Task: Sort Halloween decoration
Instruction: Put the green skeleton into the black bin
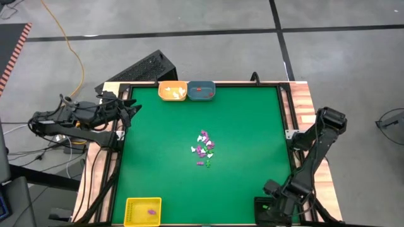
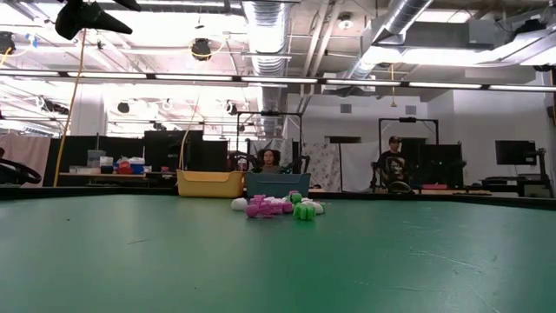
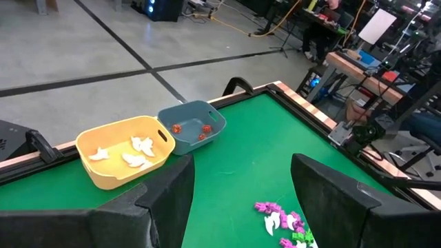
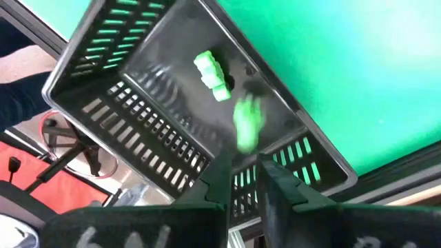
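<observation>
1. High view: the green desk (image 1: pixel 158 139) carries a loose heap of Halloween decoration (image 1: pixel 204 149) near its middle, white, purple and green pieces lying close together. At the far edge an orange tray (image 1: pixel 172 91) with white pieces stands touching a blue tray (image 1: pixel 201 91) with a few red ones. A yellow tray (image 1: pixel 143 211) with a purple piece sits at the near left corner, and a black tray (image 1: pixel 265 208) at the near right corner. The left pincer (image 1: pixel 129 112) hangs over the desk's left edge, away from the heap. The right arm bends down over the black tray; its pincer is hard to make out here.

2. Low view: the heap (image 2: pixel 276 207) lies mid-desk, purple and white at left, green at right. Behind it stand the orange tray (image 2: pixel 209 183) and the blue tray (image 2: pixel 277 184). Two people show in the room beyond.

3. Left wrist view: the left pincer's fingers (image 3: pixel 324 189) stand wide apart with nothing between them. Beyond them are the orange tray (image 3: pixel 124 151), the blue tray (image 3: pixel 193 127) and part of the heap (image 3: pixel 282 224).

4. Right wrist view: the right pincer (image 4: pixel 242 180) is above the black tray (image 4: pixel 138 131), its fingers parted by a narrow gap and holding nothing. One green piece (image 4: pixel 212 76) lies on the tray floor; a second, blurred green piece (image 4: pixel 247 124) shows just beyond the fingertips.
</observation>
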You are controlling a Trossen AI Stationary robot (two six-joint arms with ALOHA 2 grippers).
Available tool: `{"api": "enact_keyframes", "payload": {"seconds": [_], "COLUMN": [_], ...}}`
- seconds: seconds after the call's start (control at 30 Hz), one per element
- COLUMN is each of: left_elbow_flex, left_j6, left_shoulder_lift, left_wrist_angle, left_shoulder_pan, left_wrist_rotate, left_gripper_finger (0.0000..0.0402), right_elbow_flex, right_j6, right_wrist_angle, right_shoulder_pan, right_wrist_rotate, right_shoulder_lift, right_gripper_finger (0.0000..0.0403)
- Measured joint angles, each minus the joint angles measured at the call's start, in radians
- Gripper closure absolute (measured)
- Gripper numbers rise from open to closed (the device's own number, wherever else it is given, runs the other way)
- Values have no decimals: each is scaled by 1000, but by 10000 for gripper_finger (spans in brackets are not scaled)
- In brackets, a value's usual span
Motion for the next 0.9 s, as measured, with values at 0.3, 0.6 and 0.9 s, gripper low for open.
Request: {"api": "enact_keyframes", "payload": {"seconds": [0.3, 0.6, 0.9], "left_elbow_flex": [0, 0, 0], "left_j6": [1, 5, 21], "left_shoulder_lift": [0, 0, 0], "left_wrist_angle": [0, 1, 1], "left_shoulder_pan": [0, 0, 0], "left_wrist_rotate": [0, 0, 24], "left_gripper_finger": [170, 170, 170], "right_elbow_flex": [2, 58, 105], "right_j6": [-48, -145, -227], "right_wrist_angle": [-9, -7, 1], "right_shoulder_pan": [-29, -73, -189], "right_wrist_rotate": [-19, -19, 38], "right_shoulder_lift": [0, -11, -94], "right_gripper_finger": [337, 336, 336]}}
